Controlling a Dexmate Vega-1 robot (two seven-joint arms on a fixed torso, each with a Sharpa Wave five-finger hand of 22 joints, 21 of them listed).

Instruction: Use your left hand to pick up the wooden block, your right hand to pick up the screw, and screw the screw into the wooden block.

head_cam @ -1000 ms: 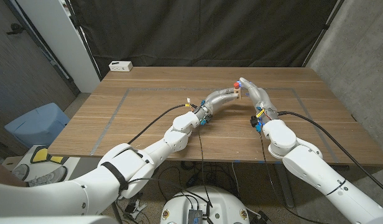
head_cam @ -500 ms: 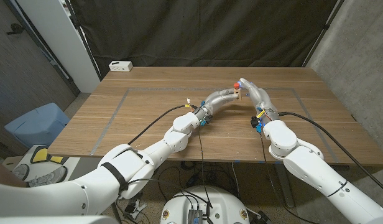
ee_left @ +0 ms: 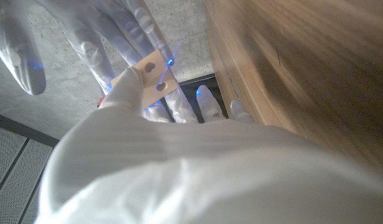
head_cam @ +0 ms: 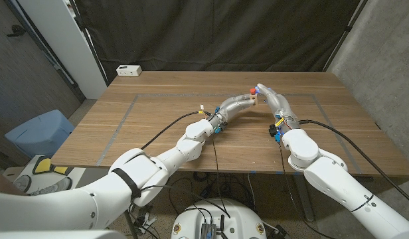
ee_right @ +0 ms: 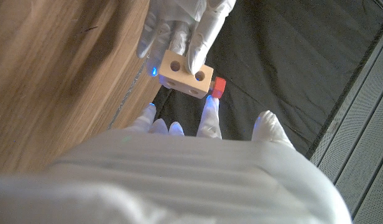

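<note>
A small wooden block [ee_right: 185, 74] with round holes is held above the table, gripped from the left side by my left hand [ee_right: 179, 25]. In the head view the block [head_cam: 255, 101] sits at the tip of my left hand [head_cam: 236, 103], over the middle of the table. The red-headed screw [ee_right: 217, 87] sticks out of one end of the block; its head shows in the head view as the screw [head_cam: 251, 89]. My right hand [head_cam: 272, 99] faces the block with fingers spread. One fingertip [ee_right: 208, 107] touches the screw head, the thumb stands apart.
The wooden table [head_cam: 158, 126] carries grey tape lines. A small white box [head_cam: 129, 70] lies at its far left corner. A blue bin [head_cam: 40, 131] stands on the floor to the left. Black curtains hang behind the table.
</note>
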